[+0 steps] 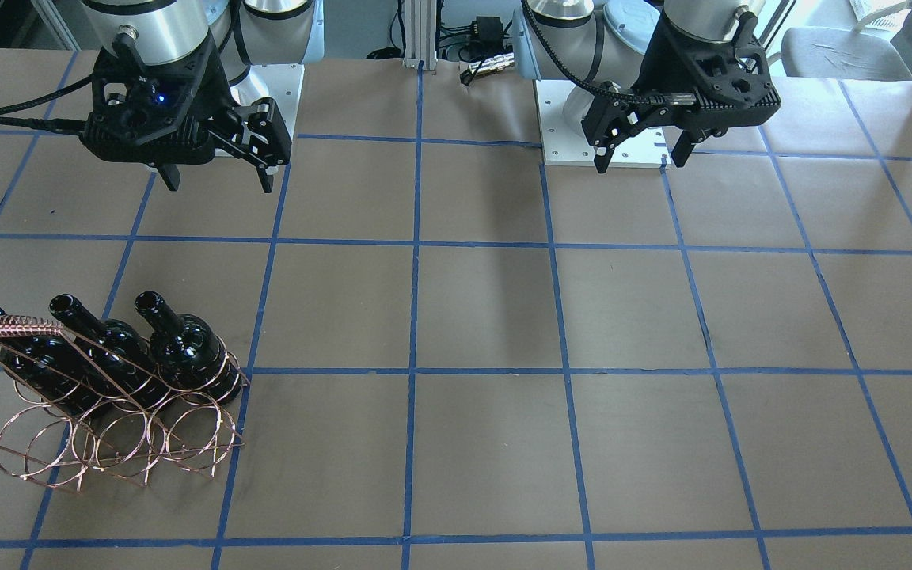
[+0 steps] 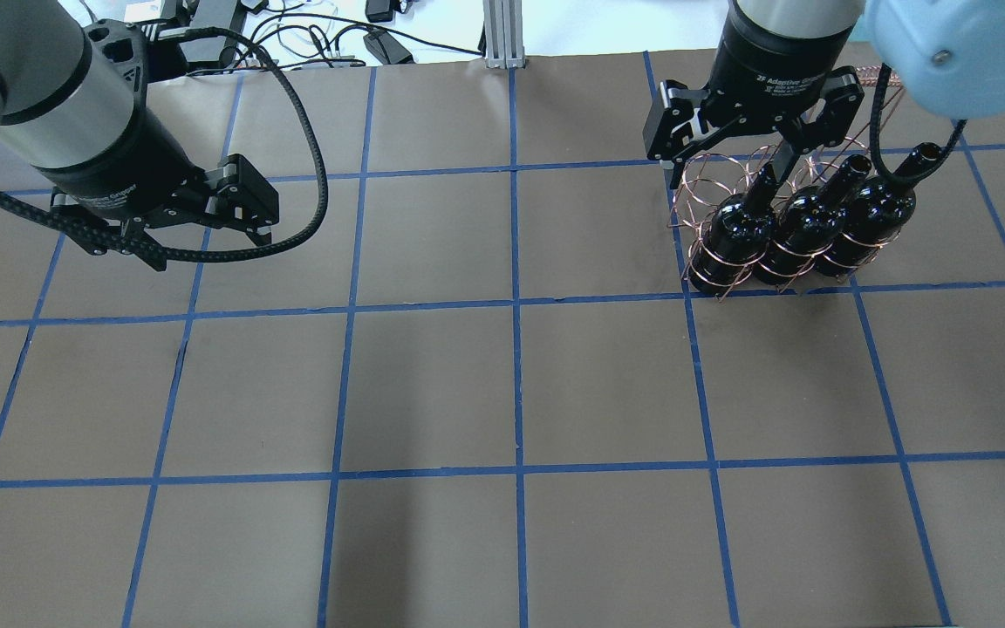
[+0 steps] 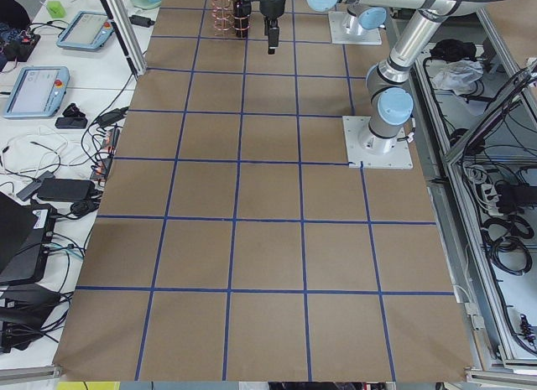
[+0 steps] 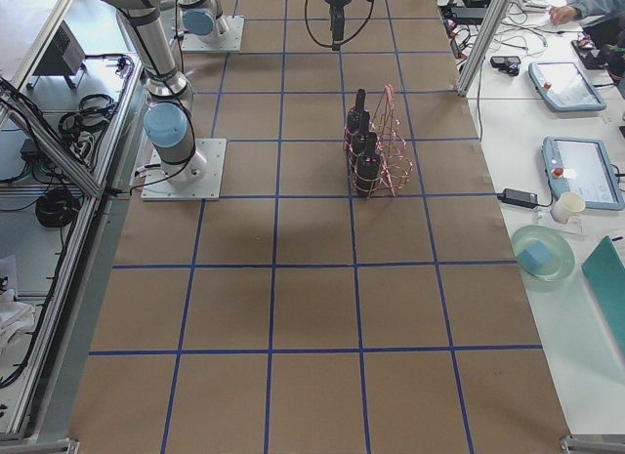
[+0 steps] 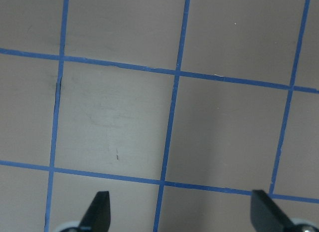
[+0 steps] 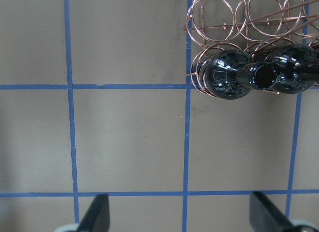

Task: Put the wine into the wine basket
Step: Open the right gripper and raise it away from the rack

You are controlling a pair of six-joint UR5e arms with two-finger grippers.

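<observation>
From the front, wine basket's (image 1: 119,443) empty row shows beside three wine bottles (image 1: 104,340); overhead, gaping empty right gripper (image 1: 218,180) overlaps it. Left gripper (image 1: 642,162) gapes empty.

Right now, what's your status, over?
Left claw, right claw open, empty. Three glossy black glass bottles seated in copper wire rack. Both claws apart from it.

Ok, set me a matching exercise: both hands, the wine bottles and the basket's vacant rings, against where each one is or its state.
Things:
1. left hand
2. right hand
3. wine bottles
4. vacant rings of the wine basket

Places or states:
A. the row on the operators' side
B. open, only the taped table under it
C. standing in the row nearer the robot
D. open, basket in a corner of its wrist view

Pairs: 1-B, 2-D, 3-C, 4-A
</observation>
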